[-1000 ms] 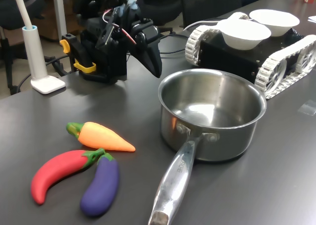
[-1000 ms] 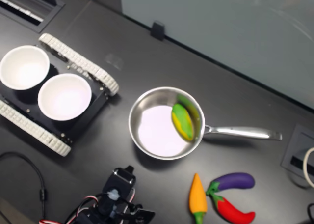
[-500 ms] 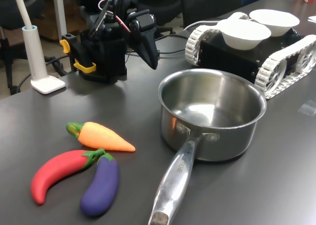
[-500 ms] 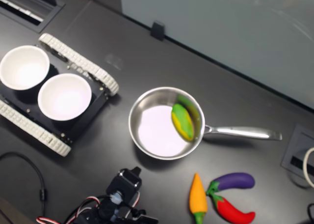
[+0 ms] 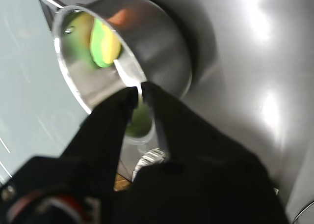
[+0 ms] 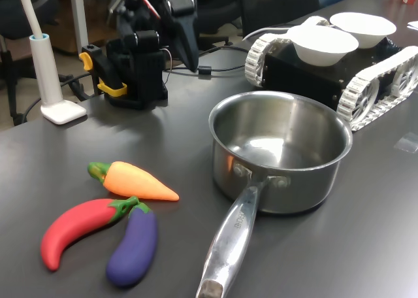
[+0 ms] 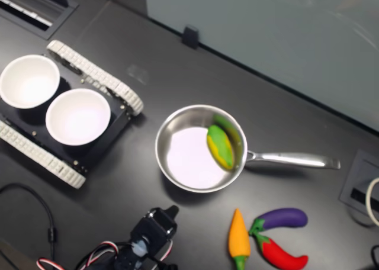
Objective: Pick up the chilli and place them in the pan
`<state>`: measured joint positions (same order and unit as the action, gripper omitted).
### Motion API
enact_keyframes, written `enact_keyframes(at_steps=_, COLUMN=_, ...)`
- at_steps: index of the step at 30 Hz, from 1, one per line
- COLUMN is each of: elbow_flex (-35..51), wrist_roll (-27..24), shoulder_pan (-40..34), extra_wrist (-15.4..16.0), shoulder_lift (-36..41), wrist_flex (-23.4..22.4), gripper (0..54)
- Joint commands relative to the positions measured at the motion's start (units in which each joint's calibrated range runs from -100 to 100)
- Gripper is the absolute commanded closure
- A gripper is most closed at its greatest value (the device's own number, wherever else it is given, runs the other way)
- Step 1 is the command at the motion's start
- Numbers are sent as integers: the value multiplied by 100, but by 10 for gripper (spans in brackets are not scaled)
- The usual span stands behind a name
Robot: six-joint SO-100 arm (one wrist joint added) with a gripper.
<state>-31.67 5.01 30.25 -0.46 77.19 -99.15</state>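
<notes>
Carrot (image 6: 136, 181): orange smooth cone, green stem cap, lying lower left of the first exterior view, beside pan (image 6: 281, 155). Gripper (image 5: 139, 90) clenched, holding nothing, raised clear of the table.

Orange carrot (image 6: 134, 181) lies beside steel pan (image 6: 279, 155).

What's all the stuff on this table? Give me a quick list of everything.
carrot: one, orange, on the table beside the red chilli.
red chilli toy: one, red, touching the eggplant.
eggplant toy: one, purple, nearest the first exterior view's camera.
pan: one, steel, mid-table, with a green-yellow toy inside.
bowls: two, white, atop the tracked vehicle.
lamp base: one, white, at the first exterior view's left.
gripper: one, black, raised, nearly shut, holding nothing.
</notes>
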Motion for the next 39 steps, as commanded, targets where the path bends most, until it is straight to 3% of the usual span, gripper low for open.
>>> enact_keyframes(at_steps=1, elbow_flex=791, wrist_roll=-78, shoulder_pan=255, extra_wrist=12, shoulder_lift=-334, wrist_flex=-51, gripper=536)
enact_keyframes(at_steps=15, elbow_flex=1927, wrist_roll=-142, shoulder_pan=736, extra_wrist=12, shoulder_lift=-1312, wrist_flex=-51, gripper=536)
enact_keyframes(at_steps=23, elbow_flex=2845, wrist_roll=-117, shoulder_pan=1069, extra_wrist=-164, shoulder_lift=-1920, wrist_flex=-42, gripper=536)
enact_keyframes(at_steps=30, elbow_flex=3217, wrist_roll=-103, shoulder_pan=1172, extra_wrist=-181, shoulder_lift=-2265, wrist_flex=-34, gripper=528)
enact_keyframes(at_steps=39, elbow_flex=3572, wrist_roll=-186, shoulder_pan=1849, extra_wrist=-181, shoulder_lift=-2814, wrist_flex=60, gripper=511)
